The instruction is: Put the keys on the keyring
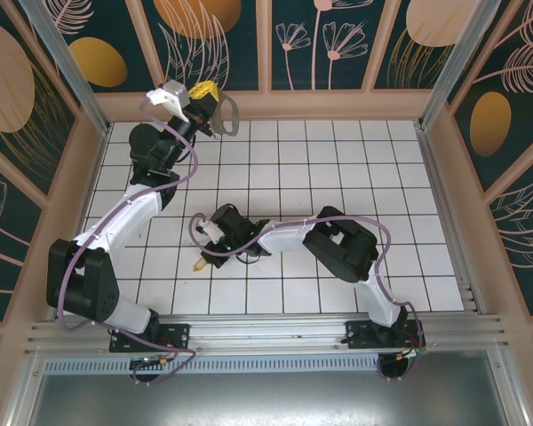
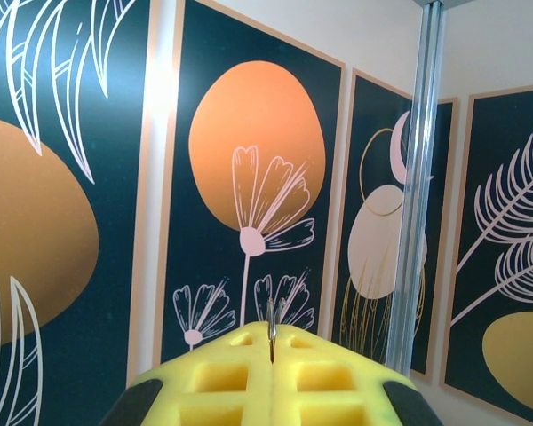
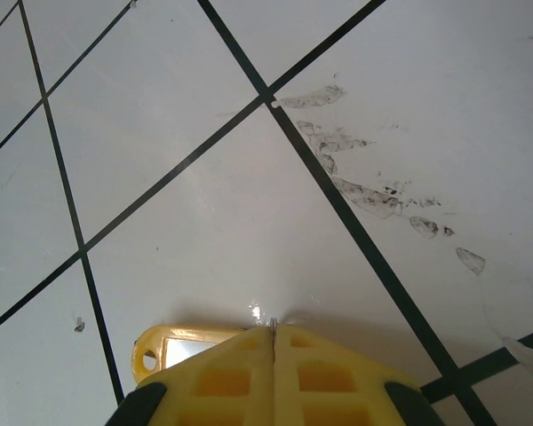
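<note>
My left gripper (image 1: pixel 213 114) is raised near the back wall, and the keyring (image 1: pixel 231 115), a thin grey loop, hangs from it. In the left wrist view the yellow pads (image 2: pixel 338 373) of that gripper (image 2: pixel 273 342) are pressed together on the keyring's thin wire (image 2: pixel 271 321), seen edge on. My right gripper (image 1: pixel 206 253) is down on the tiles left of centre. The key (image 1: pixel 198 264) is a small yellow tag-like piece with a clear window (image 3: pixel 173 346), and it lies flat under that gripper's left pad. The right gripper (image 3: pixel 274 335) is shut on a thin metal sliver at the key's end.
Dark scuff marks (image 3: pixel 364 191) run across the white tile beyond the right gripper. Patterned wall panels enclose the floor, with a metal post (image 2: pixel 417 177) at the corner. An aluminium rail (image 1: pixel 266 333) carries both arm bases at the near edge.
</note>
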Controlling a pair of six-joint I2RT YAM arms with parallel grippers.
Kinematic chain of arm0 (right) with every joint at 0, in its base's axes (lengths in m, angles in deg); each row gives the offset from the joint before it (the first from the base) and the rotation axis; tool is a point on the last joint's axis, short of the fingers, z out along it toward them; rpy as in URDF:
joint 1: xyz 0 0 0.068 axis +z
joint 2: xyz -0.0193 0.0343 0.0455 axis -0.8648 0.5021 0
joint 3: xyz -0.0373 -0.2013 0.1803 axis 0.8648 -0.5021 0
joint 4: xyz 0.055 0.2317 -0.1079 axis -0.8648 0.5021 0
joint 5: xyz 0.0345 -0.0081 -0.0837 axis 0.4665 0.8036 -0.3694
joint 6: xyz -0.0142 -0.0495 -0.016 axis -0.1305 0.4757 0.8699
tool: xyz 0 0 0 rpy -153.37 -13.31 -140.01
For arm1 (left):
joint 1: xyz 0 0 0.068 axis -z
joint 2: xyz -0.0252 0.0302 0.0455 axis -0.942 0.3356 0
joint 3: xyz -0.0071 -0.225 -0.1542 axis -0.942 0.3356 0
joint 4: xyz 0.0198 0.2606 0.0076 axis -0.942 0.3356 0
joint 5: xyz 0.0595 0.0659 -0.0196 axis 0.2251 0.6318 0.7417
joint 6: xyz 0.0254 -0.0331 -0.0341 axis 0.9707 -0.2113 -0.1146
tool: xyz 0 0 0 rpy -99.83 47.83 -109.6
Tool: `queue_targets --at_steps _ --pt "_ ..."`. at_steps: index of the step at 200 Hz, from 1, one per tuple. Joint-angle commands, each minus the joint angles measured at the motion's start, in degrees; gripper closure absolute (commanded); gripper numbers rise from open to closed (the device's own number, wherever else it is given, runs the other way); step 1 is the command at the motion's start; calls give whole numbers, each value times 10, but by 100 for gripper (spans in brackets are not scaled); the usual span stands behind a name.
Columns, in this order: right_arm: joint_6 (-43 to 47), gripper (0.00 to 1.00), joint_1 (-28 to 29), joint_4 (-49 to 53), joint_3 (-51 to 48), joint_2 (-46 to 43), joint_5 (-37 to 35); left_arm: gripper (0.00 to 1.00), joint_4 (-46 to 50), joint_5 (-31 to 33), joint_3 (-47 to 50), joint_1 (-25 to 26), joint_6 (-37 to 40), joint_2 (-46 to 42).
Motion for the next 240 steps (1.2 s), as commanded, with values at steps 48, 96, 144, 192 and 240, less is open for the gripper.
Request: queue_targets --at_steps 48,96,144,192,240 --pt "7 100 -79 -60 -181 -234 -17 100 -33 -28 -18 -3 -14 -8" --pt "-12 100 -183 -101 -273 -431 -7 100 6 -106 -36 -3 -42 -2" --pt "-17 100 -285 -86 -271 -558 -15 100 -1 -168 -31 -2 -74 14" --pt "-16 100 -348 -75 -246 -590 -31 100 14 -238 2 16 -43 6" --pt "-5 100 -361 -74 -247 -612 -30 100 118 -266 14 69 45 -10"
